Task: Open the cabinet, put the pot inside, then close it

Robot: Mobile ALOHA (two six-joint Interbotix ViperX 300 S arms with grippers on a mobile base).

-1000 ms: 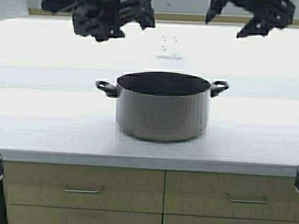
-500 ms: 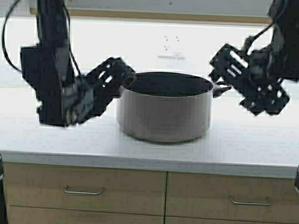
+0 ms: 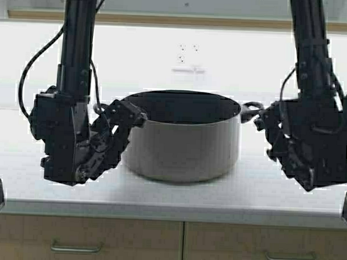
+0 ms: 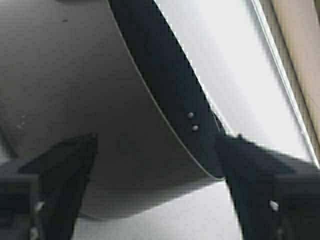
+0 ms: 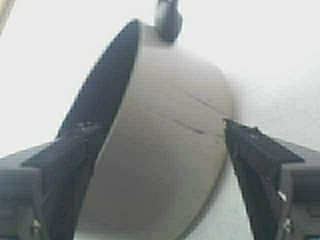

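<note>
Grey metal, wide and lidless, the pot (image 3: 183, 144) stands upright on the white bench (image 3: 171, 192), about midway across it and set back from the front edge. We see a dark rim and dark interior, and a small dark loop handle (image 3: 251, 108) sticking out on its right side; the left handle is hidden behind our left gripper.

Our left gripper (image 3: 113, 133) hangs just beside the pot's left wall, fingers spread wide apart. In the left wrist view the pot's side and rim (image 4: 165, 100) fill the gap between the two dark fingers (image 4: 65, 175), and nothing is gripped. Our right gripper (image 3: 276, 133) sits just beside the right loop handle, also spread wide; the right wrist view shows the pot's wall (image 5: 165, 150) between its fingers (image 5: 255, 155), with nothing held.

Bare white bench stretches in front of the pot to the front edge, and more lies open behind it toward the back wall. Below the edge, light-wood drawer fronts (image 3: 84, 241) carry horizontal metal handles (image 3: 75, 249).
</note>
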